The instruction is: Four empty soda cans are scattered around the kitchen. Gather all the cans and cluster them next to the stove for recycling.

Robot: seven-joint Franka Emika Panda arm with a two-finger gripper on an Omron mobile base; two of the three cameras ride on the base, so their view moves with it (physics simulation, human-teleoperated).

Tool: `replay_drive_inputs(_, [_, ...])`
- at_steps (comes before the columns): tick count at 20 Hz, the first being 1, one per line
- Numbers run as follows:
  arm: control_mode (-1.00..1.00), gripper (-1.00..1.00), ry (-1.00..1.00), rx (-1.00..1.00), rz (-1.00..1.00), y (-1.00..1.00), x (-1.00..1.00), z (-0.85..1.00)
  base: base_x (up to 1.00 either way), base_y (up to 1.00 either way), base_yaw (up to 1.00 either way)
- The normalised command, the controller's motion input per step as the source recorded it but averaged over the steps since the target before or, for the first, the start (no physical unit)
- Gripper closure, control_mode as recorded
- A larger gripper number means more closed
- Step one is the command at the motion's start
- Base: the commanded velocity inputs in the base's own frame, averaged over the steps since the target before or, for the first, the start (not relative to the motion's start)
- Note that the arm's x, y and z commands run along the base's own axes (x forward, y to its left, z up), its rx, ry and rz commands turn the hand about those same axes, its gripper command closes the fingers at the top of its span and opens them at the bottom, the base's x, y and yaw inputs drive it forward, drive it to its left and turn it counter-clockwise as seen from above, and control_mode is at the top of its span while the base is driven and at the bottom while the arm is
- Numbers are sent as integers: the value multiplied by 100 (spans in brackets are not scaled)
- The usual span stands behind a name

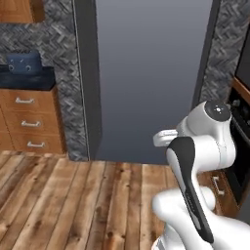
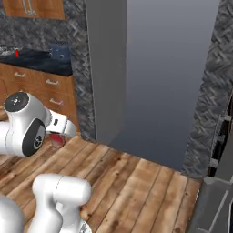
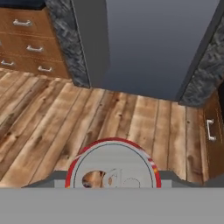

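Observation:
A red soda can [image 3: 113, 154] with a silvery top sits right in front of the hand camera, between the fingers of my gripper [image 3: 113, 178], which is shut on it. From the right base view the same can [image 2: 56, 139] shows as a red patch under the white hand, carried above the wooden floor. A tiny red upright thing [image 2: 17, 53], perhaps another soda can, stands on the dark counter at the far left. The edge of the stove shows beside it.
A tall grey opening [image 1: 151, 73] stands straight ahead between herringbone stone walls. Wooden drawers [image 1: 29, 122] under a dark counter with a dark blue appliance [image 1: 23, 62] are on the left. An oven [image 1: 240, 146] and cabinet are close on the right.

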Motion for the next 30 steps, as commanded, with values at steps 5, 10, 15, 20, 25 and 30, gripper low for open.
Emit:
replay_drive_inputs(5, [100,100,0,0,0,0,0,0,43,12,51])
replay_drive_inputs(10, [100,100,0,0,0,0,0,0,42,13,50])
replay_drive_inputs(15, [100,100,0,0,0,0,0,0,43,13,49])
replay_drive_inputs(20, [100,100,0,0,0,0,0,0,48,12,43])
replay_drive_inputs(25, [100,100,0,0,0,0,0,0,58,7,37])
replay_drive_inputs(30, [100,100,0,0,0,0,0,0,71,0,29])
